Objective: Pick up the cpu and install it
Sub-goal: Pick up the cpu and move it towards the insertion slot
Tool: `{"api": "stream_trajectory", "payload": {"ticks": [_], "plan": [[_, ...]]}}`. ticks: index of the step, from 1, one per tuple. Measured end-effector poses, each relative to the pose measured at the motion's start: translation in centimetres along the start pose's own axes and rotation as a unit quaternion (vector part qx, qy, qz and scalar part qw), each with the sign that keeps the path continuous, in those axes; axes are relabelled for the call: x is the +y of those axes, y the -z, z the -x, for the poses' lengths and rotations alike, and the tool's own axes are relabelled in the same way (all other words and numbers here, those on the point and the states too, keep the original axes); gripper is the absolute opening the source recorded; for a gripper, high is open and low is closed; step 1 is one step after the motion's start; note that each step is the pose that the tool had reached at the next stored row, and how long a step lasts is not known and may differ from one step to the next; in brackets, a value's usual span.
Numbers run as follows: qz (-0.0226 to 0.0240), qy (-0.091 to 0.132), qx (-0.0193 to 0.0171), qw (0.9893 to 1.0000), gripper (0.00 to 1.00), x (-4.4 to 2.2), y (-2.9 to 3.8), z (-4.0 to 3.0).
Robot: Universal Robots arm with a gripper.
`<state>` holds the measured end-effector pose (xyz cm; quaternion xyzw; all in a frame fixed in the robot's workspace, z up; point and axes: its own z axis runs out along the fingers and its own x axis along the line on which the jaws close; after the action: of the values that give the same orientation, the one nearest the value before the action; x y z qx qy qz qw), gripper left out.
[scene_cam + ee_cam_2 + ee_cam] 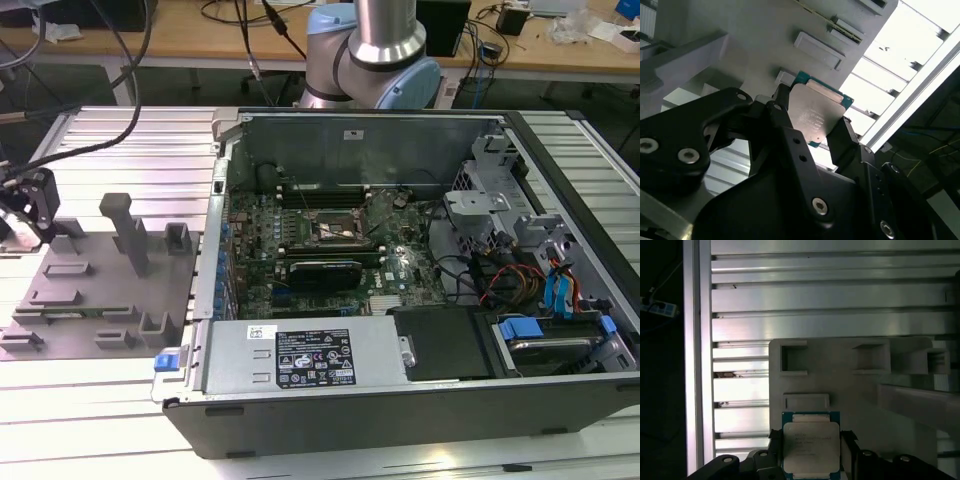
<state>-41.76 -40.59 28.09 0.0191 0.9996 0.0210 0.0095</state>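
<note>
Pincer (811, 452) is clenched on the cpu (811, 445), one finger on each of two opposite edges, with the metal lid facing the camera in both wrist views. An edge grip makes sense here, since it keeps the underside untouched. In the exterior view the pincer sits at the far left, over the grey fixture plate (100, 310) on the worktop (120, 130). The socket (335, 230) in the open case (400, 400) is at centre frame, well apart. The cpu looks clear of the plate, but that's hard to confirm.
</note>
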Motion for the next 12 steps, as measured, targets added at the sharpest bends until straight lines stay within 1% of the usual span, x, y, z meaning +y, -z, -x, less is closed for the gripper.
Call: {"api": "stream_trajectory", "payload": {"ticks": [1,4,6,8,9,11,12], "plan": [[0.0,0.0,0.0,1.0,0.55,0.01,0.33,0.01],[0.0,0.0,0.0,1.0,0.55,0.03,0.76,0.02],[0.0,0.0,0.0,1.0,0.55,0.05,1.22,0.03],[0.0,0.0,0.0,1.0,0.55,0.07,1.52,0.04],[0.0,0.0,0.0,1.0,0.55,0.08,1.8,0.04],[0.0,0.0,0.0,1.0,0.55,0.09,2.04,0.05],[0.0,0.0,0.0,1.0,0.55,0.1,2.28,0.05]]}}
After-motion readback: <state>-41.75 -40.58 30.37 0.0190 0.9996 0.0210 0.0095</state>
